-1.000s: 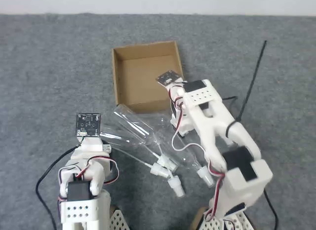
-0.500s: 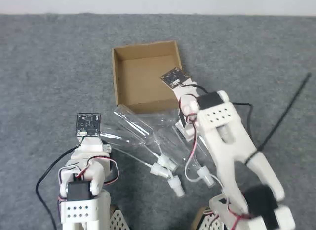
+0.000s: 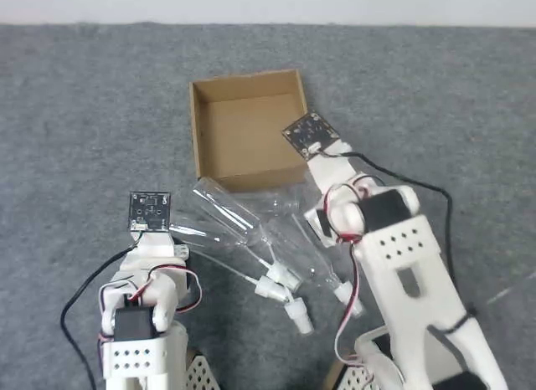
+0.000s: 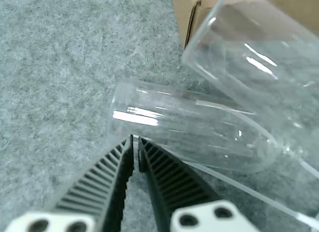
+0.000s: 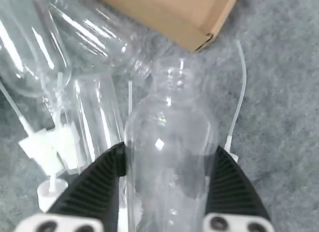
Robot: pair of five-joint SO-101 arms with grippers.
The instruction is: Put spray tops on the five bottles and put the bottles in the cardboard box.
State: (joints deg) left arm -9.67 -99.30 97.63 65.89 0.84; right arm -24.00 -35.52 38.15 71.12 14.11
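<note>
Lying beside cardboard box (image 3: 247, 130), bottles (image 3: 224, 207).

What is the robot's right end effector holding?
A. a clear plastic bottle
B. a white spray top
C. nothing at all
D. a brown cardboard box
A: in the right wrist view the right end effector has its black fingers pressed against both sides of a clear plastic bottle with an open neck.
</note>
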